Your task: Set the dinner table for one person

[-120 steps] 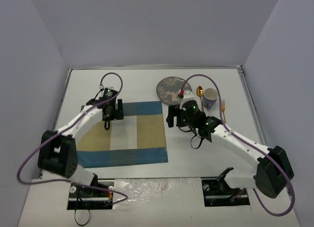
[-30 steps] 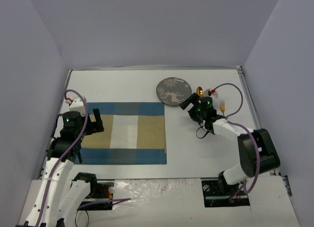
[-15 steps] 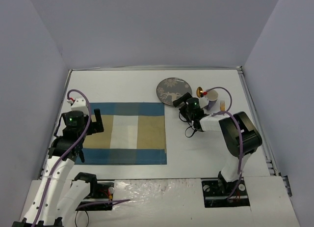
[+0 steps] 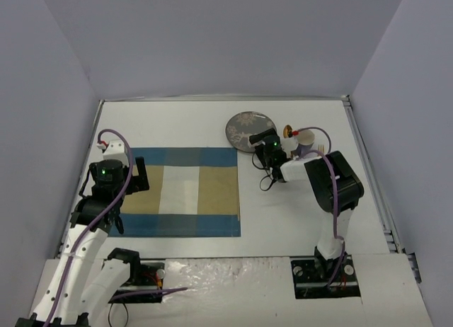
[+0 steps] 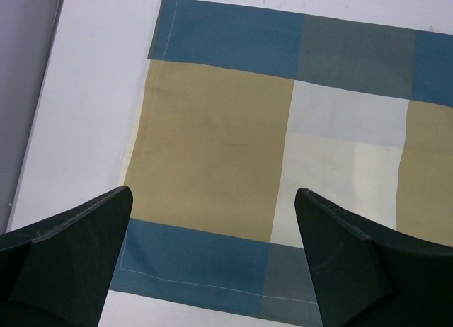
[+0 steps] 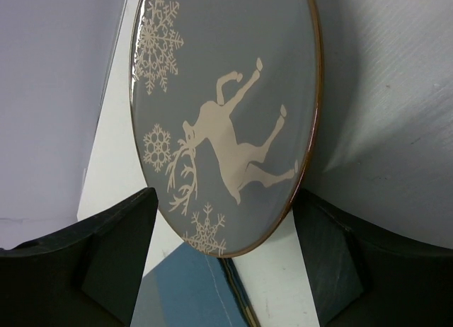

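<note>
Dinner table, flat white matte tabletop (image 4: 184,122), floors the whole cell, under the blue-and-tan checked cloth placemat (image 4: 180,191). Grey round reindeer plate (image 6: 226,93) lies off the placemat's far right corner. The right gripper (image 6: 223,228) straddles its rim, jaws wide, likely pre-grasp. Left gripper (image 5: 212,199) hangs wide and empty over the placemat's left half. Plain grey walls (image 4: 212,44) on three sides.

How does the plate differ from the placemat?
The plate is round, grey, with a pale reindeer and snowflakes; the placemat is rectangular, checked blue, tan and white. The plate is smaller than the placemat. The plate has the open right pincer at its edge; the placemat has the open left pincer above it. Both lie flat on the dinner table, ungripped.
</note>
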You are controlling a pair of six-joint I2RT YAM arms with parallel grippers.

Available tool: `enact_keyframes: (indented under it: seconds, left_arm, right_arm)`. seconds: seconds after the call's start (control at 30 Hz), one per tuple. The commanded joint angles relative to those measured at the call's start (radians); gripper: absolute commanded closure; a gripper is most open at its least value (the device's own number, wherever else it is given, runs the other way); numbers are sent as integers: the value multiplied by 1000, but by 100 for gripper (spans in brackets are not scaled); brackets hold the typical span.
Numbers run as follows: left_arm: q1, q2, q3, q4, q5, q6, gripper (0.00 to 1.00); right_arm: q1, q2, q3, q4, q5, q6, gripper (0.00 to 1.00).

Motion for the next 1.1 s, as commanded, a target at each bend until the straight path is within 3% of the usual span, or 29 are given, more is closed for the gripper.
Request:
enact_keyframes:
  seconds: [0.0,0.1,0.2,0.43,0.7,1.07]
  left_arm:
    - [-9,-2,57,37,-24,16,3]
    - [-16,-3,57,38,-23,18,3]
    - [-19,1,57,38,-21,19,3]
    - [-26,2,55,37,-23,22,3]
    - [-27,2,55,35,-21,23,3]
    - [-27,11,55,34,-24,21,3]
  right_arm:
    - [9,34,19,-18,63,80,32]
    - [6,54,11,-15,65,117,46]
    - [6,58,-8,9,71,152,69]
    - [6,26,-51,90,73,175,99]
    - [8,-84,-86,204,71,148,100]
    - [-7,-182,-41,414,-82,15,100]
